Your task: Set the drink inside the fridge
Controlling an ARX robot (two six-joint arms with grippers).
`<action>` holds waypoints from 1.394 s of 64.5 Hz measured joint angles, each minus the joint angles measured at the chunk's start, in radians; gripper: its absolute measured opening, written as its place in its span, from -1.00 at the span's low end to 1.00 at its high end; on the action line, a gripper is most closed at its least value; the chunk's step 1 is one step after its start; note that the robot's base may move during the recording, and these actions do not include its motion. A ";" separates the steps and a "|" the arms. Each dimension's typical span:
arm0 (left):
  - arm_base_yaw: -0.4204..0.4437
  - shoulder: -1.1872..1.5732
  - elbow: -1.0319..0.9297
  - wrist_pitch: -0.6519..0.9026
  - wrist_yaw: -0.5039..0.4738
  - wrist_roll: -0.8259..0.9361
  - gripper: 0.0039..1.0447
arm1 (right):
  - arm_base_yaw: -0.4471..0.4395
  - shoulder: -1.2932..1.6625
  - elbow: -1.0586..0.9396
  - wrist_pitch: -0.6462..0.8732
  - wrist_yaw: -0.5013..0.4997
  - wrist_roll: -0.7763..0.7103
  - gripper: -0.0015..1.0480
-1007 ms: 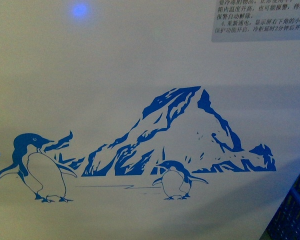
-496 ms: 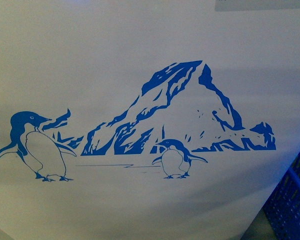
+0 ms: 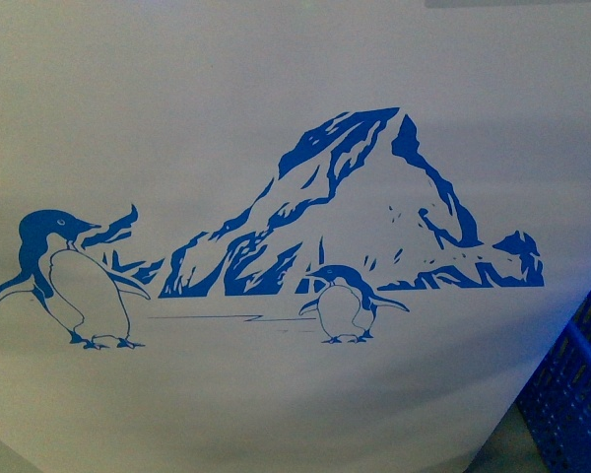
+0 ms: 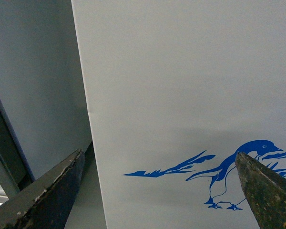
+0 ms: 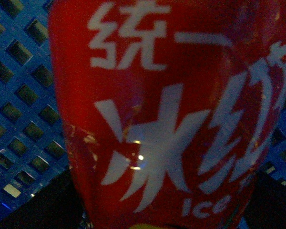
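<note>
The fridge's white front wall [image 3: 276, 59] with its blue penguin-and-mountain picture fills the front view; its rim, lid and baskets are out of view. No arm shows there. In the left wrist view the same white wall [image 4: 181, 71] stands close, with one penguin low down. My left gripper [image 4: 162, 191] is open and empty; its dark fingertips [image 4: 57, 186] stand wide apart in front of the wall. In the right wrist view the drink [image 5: 171, 114] fills the frame: a red label with white lettering and "ICE". My right gripper is shut on it; its dark fingertips show at the lower left and right.
A blue perforated plastic crate [image 3: 576, 394] stands at the fridge's lower right corner and shows behind the drink [image 5: 19, 95]. Left of the fridge's edge there is a grey surface [image 4: 33, 86] with a dark frame.
The fridge picture has slid upward in the front view; the blue light and the printed label at the top have left the frame. More of the blue crate shows at lower right.
</note>
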 joint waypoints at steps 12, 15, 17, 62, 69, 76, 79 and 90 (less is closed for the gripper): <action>0.000 0.000 0.000 0.000 0.000 0.000 0.85 | 0.003 -0.014 -0.025 0.024 -0.003 -0.003 0.01; 0.000 0.000 0.000 0.000 0.000 0.000 0.85 | 0.000 -0.029 -0.044 0.027 -0.004 -0.006 -0.12; 0.000 0.000 0.000 0.000 0.000 0.000 0.85 | -0.002 -0.038 -0.055 0.029 -0.004 -0.006 -0.18; 0.000 0.000 0.000 0.000 0.000 0.000 0.85 | 0.033 -1.081 -0.534 0.056 -0.188 -0.243 -0.29; 0.000 0.000 0.000 0.000 0.000 0.000 0.85 | 0.037 -1.376 -0.567 -0.077 -0.241 -0.247 -0.29; 0.000 0.000 0.000 0.000 0.000 0.000 0.85 | 0.036 -1.655 -0.568 -0.219 -0.254 -0.246 -0.29; 0.000 0.000 0.000 0.000 0.000 0.000 0.85 | 0.037 -1.782 -0.563 -0.283 -0.260 -0.238 -0.29; 0.000 0.000 0.000 0.000 0.000 0.000 0.85 | 0.116 -2.161 -0.542 -0.493 -0.224 -0.211 -0.29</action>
